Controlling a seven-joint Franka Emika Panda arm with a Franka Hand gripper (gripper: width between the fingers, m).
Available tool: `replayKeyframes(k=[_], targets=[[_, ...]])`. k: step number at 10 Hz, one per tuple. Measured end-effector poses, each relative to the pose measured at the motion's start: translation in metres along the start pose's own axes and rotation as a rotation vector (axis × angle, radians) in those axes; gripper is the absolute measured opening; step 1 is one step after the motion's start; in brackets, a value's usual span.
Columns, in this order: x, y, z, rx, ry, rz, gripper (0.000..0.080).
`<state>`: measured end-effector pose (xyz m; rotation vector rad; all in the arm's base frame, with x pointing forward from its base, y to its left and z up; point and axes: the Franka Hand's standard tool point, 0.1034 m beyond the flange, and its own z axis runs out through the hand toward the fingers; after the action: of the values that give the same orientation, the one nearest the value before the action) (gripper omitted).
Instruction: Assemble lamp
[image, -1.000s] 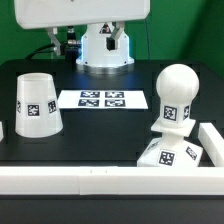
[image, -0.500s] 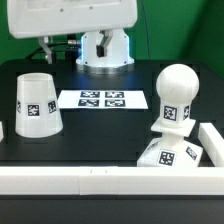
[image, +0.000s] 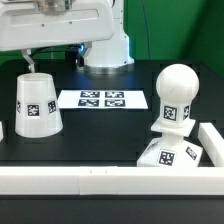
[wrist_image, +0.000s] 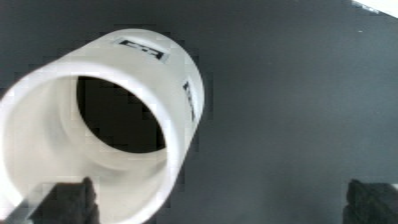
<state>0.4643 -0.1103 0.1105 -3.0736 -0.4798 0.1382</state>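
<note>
The white tapered lamp shade (image: 37, 103) stands on the black table at the exterior view's left, with a tag on its side. The round-headed bulb (image: 176, 97) stands upright on the square base (image: 168, 155) at the exterior view's right. My gripper (image: 50, 62) hangs just above the shade, open and empty. In the wrist view I look down into the shade's open top (wrist_image: 107, 120). One fingertip (wrist_image: 68, 205) sits over the shade's rim and the other (wrist_image: 374, 200) is off to its side over the bare table.
The marker board (image: 101, 99) lies flat in the middle behind the parts. A low white wall (image: 90, 180) runs along the front edge and up the right side (image: 212, 135), close to the base. The arm's mount (image: 105, 50) stands at the back.
The arm has swung from the back centre toward the exterior view's left and come down over the shade. The lamp parts have not moved.
</note>
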Motion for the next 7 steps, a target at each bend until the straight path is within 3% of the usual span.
replayKeyframes(k=[3, 7], targets=[[-0.001, 0.0, 0.002, 0.001, -0.003, 0.0, 0.0699], [-0.012, 0.002, 0.023, 0.002, -0.016, -0.004, 0.0699]])
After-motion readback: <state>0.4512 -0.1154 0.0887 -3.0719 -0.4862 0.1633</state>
